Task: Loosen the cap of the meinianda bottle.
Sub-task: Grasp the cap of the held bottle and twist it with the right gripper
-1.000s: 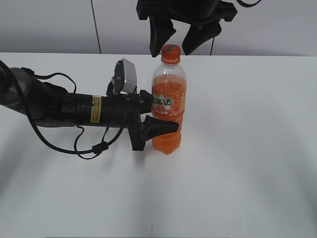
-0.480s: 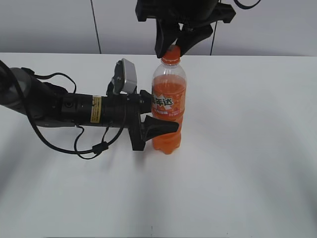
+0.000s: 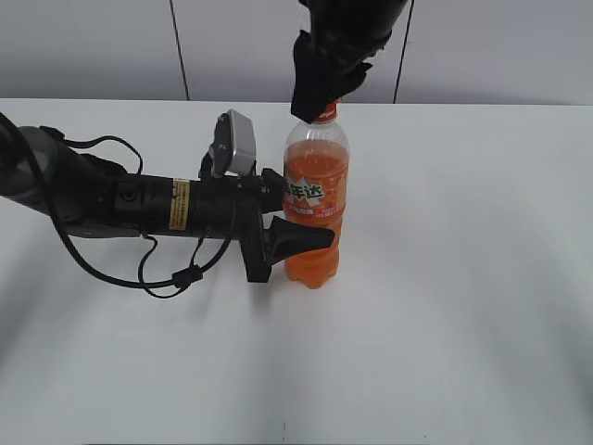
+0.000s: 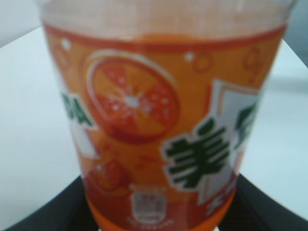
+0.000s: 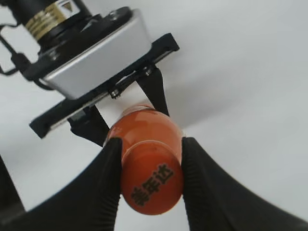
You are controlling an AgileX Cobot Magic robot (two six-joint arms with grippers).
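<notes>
Right gripper (image 5: 150, 175) at top centre of the exterior view, clamped on the cap (image 5: 153, 182), fingers (image 5: 107, 183) pressing both sides. Left gripper (image 3: 283, 232) mid-frame grips the bottle (image 3: 315, 199) around its label, upright on the white tabletop (image 3: 463, 278). Step: cap grasped, ready to twist; next calls for wrist rotation while the left steadies. One bottle, one cap, two grippers.

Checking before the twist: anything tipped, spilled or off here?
Nothing stands out. The meinianda bottle stands upright on the table, no liquid spilled. The left claw holds its lower body; the right claw is closed on the cap from above.
</notes>
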